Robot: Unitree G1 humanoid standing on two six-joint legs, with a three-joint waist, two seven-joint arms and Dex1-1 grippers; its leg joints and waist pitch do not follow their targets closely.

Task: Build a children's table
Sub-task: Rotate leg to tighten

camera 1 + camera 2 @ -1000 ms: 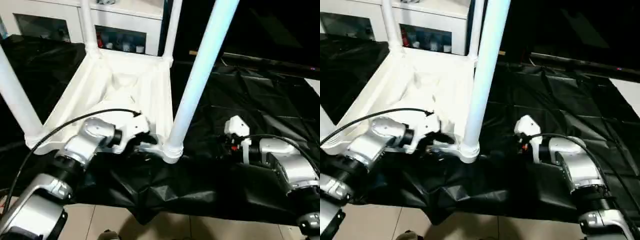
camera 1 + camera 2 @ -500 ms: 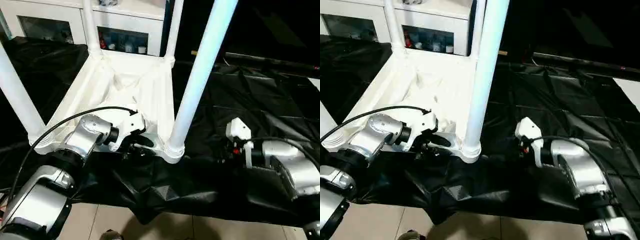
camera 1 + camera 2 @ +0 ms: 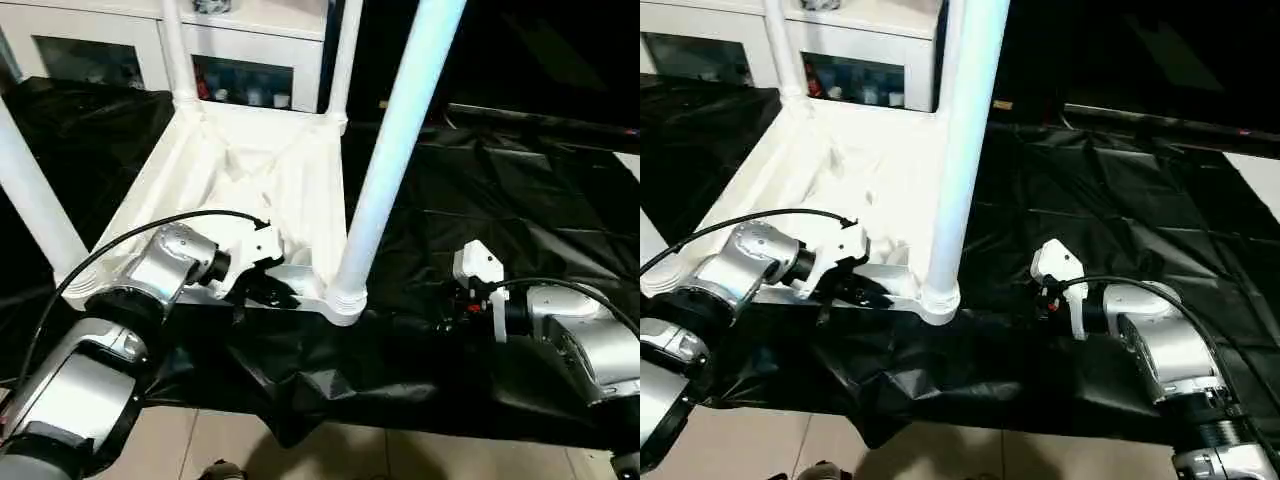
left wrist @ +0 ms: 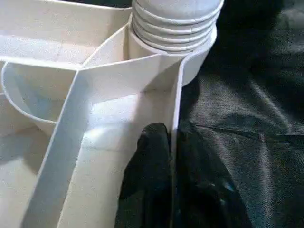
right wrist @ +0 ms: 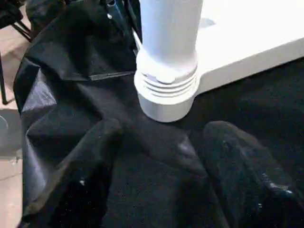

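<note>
1. The children's table point(image 3: 250, 170) lies upside down on the black-covered bench point(image 3: 520, 190), legs up.
2. Left gripper point(image 4: 173, 190) jaws clamp the table's near rim wall beside the corner socket point(image 3: 343, 297).
3. Right gripper point(image 5: 161, 175) jaws stand wide over open cloth, apart from that socket.

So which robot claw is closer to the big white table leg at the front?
The left claw. It grips the table rim right beside that leg. The right claw hovers open over the black cloth, apart from it.

surface: black sheet point(image 3: 520, 210) | on it: upturned children's table point(image 3: 250, 170)
</note>
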